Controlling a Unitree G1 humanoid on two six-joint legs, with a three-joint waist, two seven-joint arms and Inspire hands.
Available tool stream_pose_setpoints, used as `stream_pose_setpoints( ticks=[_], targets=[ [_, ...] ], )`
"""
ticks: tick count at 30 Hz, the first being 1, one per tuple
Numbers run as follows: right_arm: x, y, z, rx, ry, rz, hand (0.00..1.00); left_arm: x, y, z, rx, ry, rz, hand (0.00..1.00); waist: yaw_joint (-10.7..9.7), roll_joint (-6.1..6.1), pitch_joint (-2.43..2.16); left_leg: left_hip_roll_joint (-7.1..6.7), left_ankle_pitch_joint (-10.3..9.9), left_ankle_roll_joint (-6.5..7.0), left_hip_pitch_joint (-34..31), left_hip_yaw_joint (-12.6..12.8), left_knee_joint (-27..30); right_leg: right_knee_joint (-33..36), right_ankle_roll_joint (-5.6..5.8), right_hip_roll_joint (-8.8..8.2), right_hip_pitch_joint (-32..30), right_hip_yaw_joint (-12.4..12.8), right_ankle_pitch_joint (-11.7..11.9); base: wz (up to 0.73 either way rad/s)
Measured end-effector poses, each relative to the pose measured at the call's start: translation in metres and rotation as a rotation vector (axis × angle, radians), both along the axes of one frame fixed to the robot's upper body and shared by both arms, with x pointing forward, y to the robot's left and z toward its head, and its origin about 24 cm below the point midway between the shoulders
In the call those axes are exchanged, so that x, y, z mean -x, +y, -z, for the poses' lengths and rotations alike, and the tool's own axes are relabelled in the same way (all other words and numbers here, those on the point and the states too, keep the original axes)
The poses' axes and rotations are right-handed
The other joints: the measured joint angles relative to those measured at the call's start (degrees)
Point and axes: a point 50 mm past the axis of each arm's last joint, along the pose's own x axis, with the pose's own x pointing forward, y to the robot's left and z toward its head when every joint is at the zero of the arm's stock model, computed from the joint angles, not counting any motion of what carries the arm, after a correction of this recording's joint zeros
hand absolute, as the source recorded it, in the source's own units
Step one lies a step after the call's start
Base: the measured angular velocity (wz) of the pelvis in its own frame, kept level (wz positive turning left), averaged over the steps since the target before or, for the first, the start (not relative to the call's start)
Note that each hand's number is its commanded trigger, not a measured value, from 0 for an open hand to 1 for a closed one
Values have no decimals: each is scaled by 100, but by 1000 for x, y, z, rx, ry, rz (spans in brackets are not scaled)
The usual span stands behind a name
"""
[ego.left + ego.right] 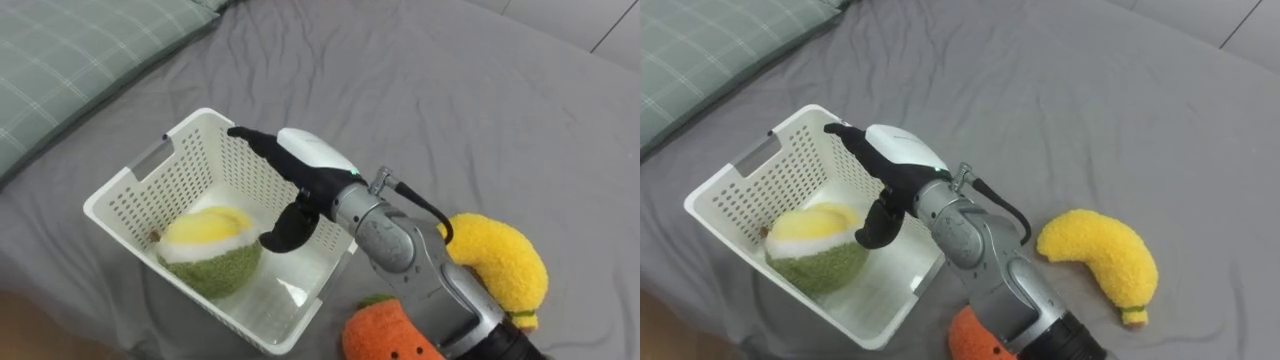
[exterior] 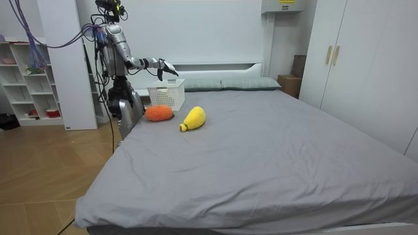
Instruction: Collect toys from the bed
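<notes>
So the green-and-yellow plush toy [image 1: 210, 250] is sitting in the white basket [image 1: 190, 160], just below and left of the right hand [image 1: 308, 165], which hovers over it with fingers stretched out, holding nothing. Off to the hand's right, an orange plush [image 1: 385, 335] and a yellow banana plush [image 1: 500, 260] lie on the grey bed [image 1: 450, 90].

The white basket [image 1: 110, 190] stood open-topped on the grey bed [image 1: 450, 90], and a green and yellow plush [image 1: 210, 250] filled its near left part, leaving the floor by the right wall bare. The right hand [image 1: 315, 155] hung over the far right rim with fingers straight, its forearm crossing above the right wall and blocking entry from that side. Just right of the arm lay a yellow banana plush [image 1: 500, 260] and, partly under the arm's left side, an orange plush [image 1: 385, 335], the latter near the basket's corner. A checked pillow [image 1: 70, 60] bounded the left; the sheet beyond lay free.
</notes>
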Motion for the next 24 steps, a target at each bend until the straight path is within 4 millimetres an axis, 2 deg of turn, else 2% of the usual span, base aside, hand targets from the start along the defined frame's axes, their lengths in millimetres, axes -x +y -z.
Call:
stream_pose_setpoints(
  ticks=[9,14,17,19,24],
  targets=[
    [-2,-4,-1,-23,13,10,0,2,0,1,17,15,2,0,-25,6,-2,1,1,0,32,7,18,-4,0,-1,4,2,0,0],
    [-4,-12,-5,-12,-13,24,0,6,0,2,20,35,-6,0,-175,79,-8,1,3,2,42,22,28,0,0,-4,10,7,0,0],
    [-8,-22,-13,-35,-39,59,0,8,1,3,20,44,-15,0,-322,151,-10,5,3,2,107,46,11,4,0,-2,56,17,0,-4],
    [-13,-30,-17,-47,-62,98,0,9,2,3,20,45,-25,0,-438,153,-13,6,3,2,127,40,7,2,0,0,92,15,0,0],
    [-23,-59,-23,-58,-125,234,0,12,5,3,9,51,-39,0,-580,145,-25,12,2,2,157,91,5,8,2,7,89,103,4,-5]
  ],
)
